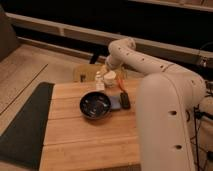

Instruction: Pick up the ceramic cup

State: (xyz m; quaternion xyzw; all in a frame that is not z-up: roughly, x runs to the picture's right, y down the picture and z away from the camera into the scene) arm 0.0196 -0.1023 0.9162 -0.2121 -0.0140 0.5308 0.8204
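Note:
The ceramic cup (110, 77) is small, cream-white and round, and stands at the far edge of the wooden table (85, 140). A slim white bottle (99, 81) stands just left of it. The wide dark bowl (95, 106) sits in front of both. My arm comes in from the right, bends over the table's back edge and points down. The gripper (108, 69) hangs right above the cup, well clear of its rim. The arm's end hides part of the cup's far side.
A black oblong object (124, 100) and a blue item (115, 103) lie right of the bowl. A wooden chair (82, 73) stands behind the table. A dark mat (25, 125) lies on the floor to the left. My arm's large white body (165, 120) covers the table's right side.

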